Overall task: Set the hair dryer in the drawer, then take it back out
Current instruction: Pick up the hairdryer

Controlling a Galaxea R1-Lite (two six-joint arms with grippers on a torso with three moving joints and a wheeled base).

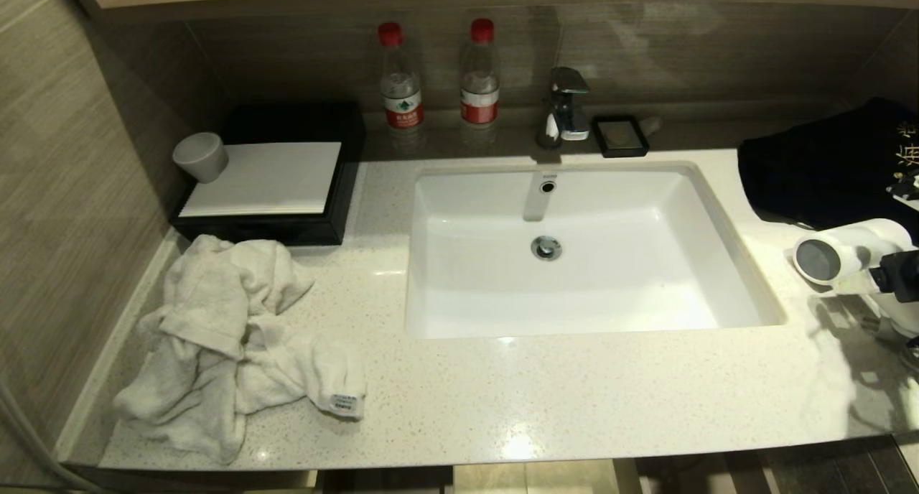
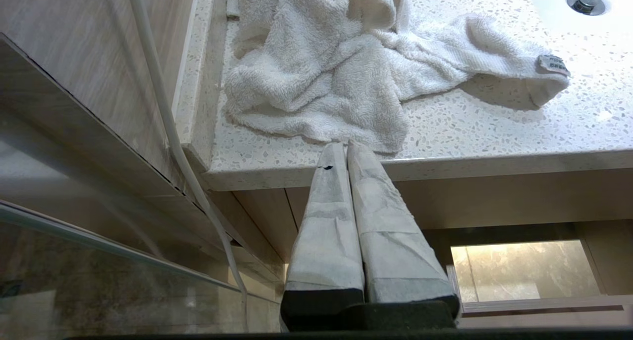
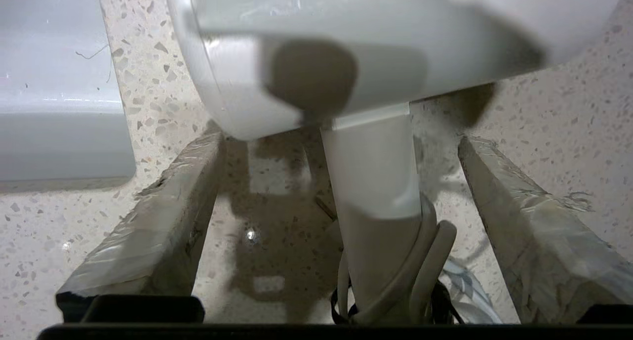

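Note:
The white hair dryer (image 1: 847, 253) lies on the speckled counter (image 1: 574, 401) right of the sink, with its grey round end facing the basin. My right gripper (image 1: 899, 275) sits at its handle at the picture's right edge. In the right wrist view the right gripper (image 3: 339, 140) stands open, its fingers (image 3: 148, 231) well clear on either side of the white handle (image 3: 371, 167), touching nothing. The bundled cord (image 3: 430, 261) wraps the handle's end. My left gripper (image 2: 347, 147) is shut and empty, parked just below the counter's front edge. The drawer is out of view.
A white sink (image 1: 431, 264) fills the counter's middle, with a faucet (image 1: 567, 106) behind it. A crumpled white towel (image 1: 230, 336) lies front left beside a black box (image 1: 287, 228) and grey cup (image 1: 201, 156). Two bottles (image 1: 400, 77) stand at the back. Dark fabric (image 1: 826, 164) lies behind the dryer.

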